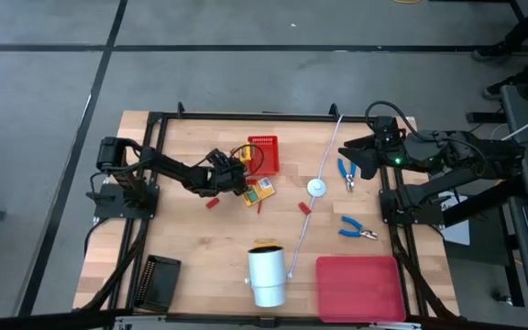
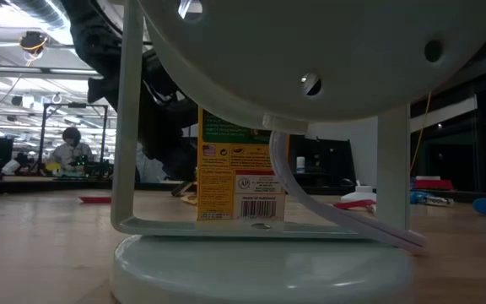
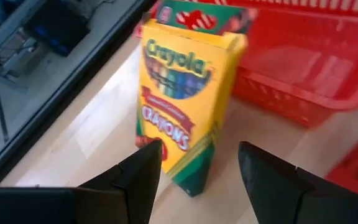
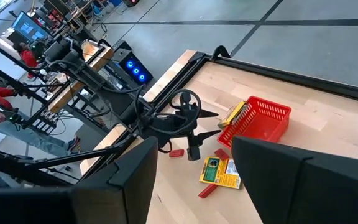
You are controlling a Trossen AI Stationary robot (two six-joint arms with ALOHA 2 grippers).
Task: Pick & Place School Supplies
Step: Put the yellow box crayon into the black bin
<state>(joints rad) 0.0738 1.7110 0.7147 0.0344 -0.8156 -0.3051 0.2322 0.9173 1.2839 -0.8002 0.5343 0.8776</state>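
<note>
A yellow-and-green crayon box (image 3: 182,93) stands upright on the table, its top against the red basket (image 3: 303,68); it also shows in the high view (image 1: 241,152). My left gripper (image 3: 197,177) is open, its fingers level on either side of the box's lower end, with no touch showing. A second crayon box (image 1: 260,191) lies flat near the basket. Small red blocks (image 1: 212,203) (image 1: 305,208) lie on the wood. Two blue-handled tools (image 1: 346,172) (image 1: 357,229) lie toward the right. My right gripper (image 4: 191,180) is open and waits over the table's far right part (image 1: 367,158).
A white cylinder (image 1: 266,275) lies at the near edge and fills most of the low view (image 2: 310,67). A white disc (image 1: 315,187) on a white cord lies mid-table. A flat red tray (image 1: 360,289) sits near right, a black ribbed block (image 1: 160,280) near left.
</note>
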